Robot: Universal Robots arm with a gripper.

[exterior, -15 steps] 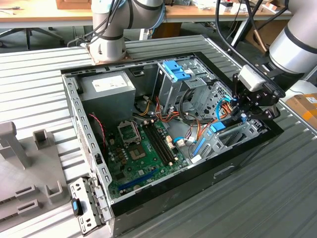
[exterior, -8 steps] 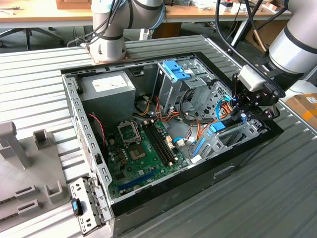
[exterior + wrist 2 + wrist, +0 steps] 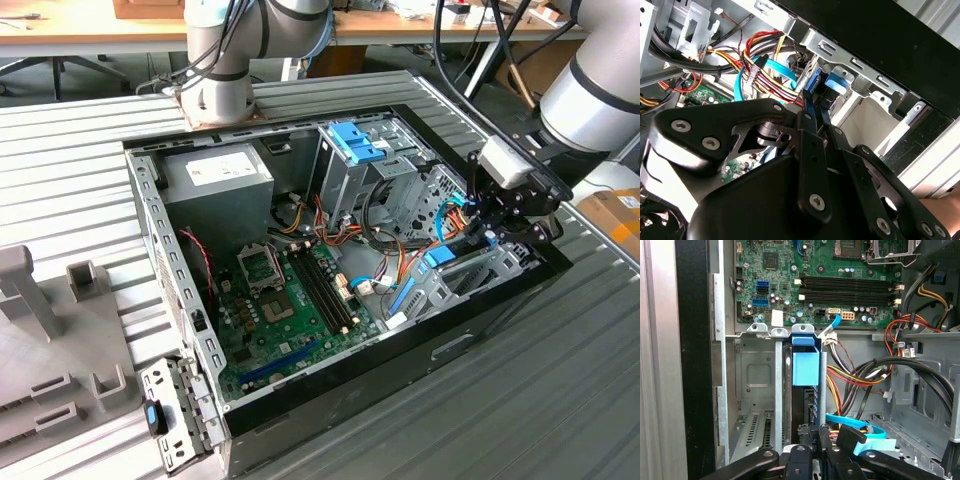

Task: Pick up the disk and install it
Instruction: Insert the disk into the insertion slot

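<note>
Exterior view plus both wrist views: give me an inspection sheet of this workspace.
surface: ridged grey metal table carrying an open computer case.
job's things: the disk, blue-railed, stands on edge in the drive bay.
clutter: grey bracket with a blue clip and a grey fixture, on the table beside the case.
end effector: inside the case, shut on the disk's blue rail.
cables: red, yellow and black wire bundle; light blue flat cable beside the bay.
surroundings: wooden workbench behind; cardboard box at the exterior view's right.
</note>
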